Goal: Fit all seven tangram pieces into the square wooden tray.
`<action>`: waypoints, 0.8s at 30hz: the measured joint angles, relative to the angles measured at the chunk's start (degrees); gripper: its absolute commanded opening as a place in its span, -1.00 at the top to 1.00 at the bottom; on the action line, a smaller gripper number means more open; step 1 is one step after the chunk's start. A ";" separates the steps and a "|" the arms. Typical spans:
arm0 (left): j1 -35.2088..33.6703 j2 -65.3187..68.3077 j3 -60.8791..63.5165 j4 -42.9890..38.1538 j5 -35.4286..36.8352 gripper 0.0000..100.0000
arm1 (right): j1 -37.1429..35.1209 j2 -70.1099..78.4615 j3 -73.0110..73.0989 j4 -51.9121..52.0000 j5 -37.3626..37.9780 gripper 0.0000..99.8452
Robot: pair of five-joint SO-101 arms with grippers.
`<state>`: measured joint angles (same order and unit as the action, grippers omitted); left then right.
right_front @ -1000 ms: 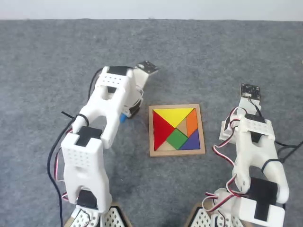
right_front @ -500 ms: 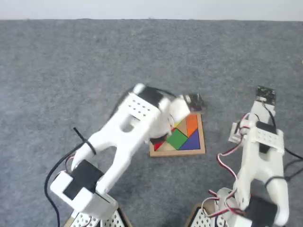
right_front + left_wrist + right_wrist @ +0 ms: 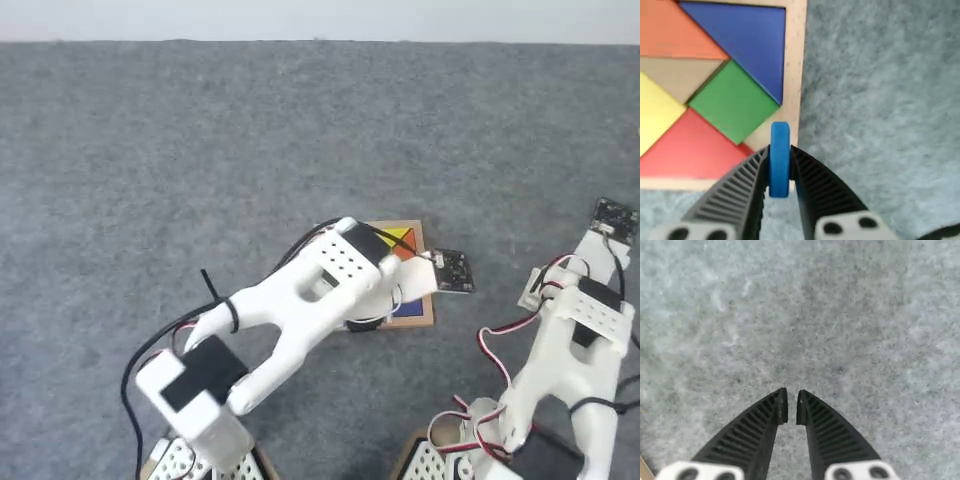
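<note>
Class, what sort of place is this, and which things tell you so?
Probably a robotics test bench: a white left robot arm and a white right robot arm stand at a table covered in grey felt-like cloth, with a square wooden tray of coloured tangram pieces.

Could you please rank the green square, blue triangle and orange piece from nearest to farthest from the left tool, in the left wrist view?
1. The green square, just ahead of the left tool, in the tray.
2. The blue triangle, past the green square, against the tray's rim.
3. The orange piece, farthest, beside the blue triangle.
</note>
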<state>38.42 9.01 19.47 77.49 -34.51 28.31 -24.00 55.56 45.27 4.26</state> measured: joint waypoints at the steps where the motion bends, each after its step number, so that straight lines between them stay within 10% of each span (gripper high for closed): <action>1: 0.00 0.79 0.00 -0.44 -0.26 0.97 | 0.00 0.00 0.00 0.00 0.00 0.92; 24: -3.08 7.38 -5.63 0.35 -1.14 0.80 | 0.00 0.00 0.00 -0.09 0.00 0.92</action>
<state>35.34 16.40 13.85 77.85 -35.65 28.31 -24.00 55.56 45.19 4.26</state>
